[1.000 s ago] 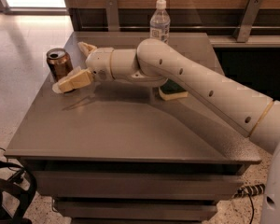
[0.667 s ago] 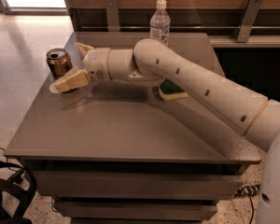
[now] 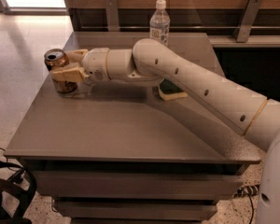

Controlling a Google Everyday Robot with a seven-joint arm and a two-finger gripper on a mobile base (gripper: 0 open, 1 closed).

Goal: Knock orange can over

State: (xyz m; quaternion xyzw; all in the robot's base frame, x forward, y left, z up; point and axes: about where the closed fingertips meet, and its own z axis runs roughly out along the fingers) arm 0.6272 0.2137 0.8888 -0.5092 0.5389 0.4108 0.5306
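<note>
— On the left side of the table (image 3: 130, 139), close to the edge: orange can (image 3: 55, 58), silver top rim in view, seemingly leaning a little to the left.
— And the gripper (image 3: 61, 65)?
— Right at the can. Fingers (image 3: 66, 73) spread apart, one lying across the can's near side, the other behind it, can in between. Hard to say whether squeezing or only touching.
— Reaching in from where?
— From the right, at the end of a long cream arm (image 3: 200, 85) held low over the tabletop.
— Anything else on that table?
— At the back edge, upright and well apart from the can: clear water bottle (image 3: 159, 20) with a white cap. Under the arm, near the middle: flat yellow pad (image 3: 170, 93) with a dark green top, lying flat.
</note>
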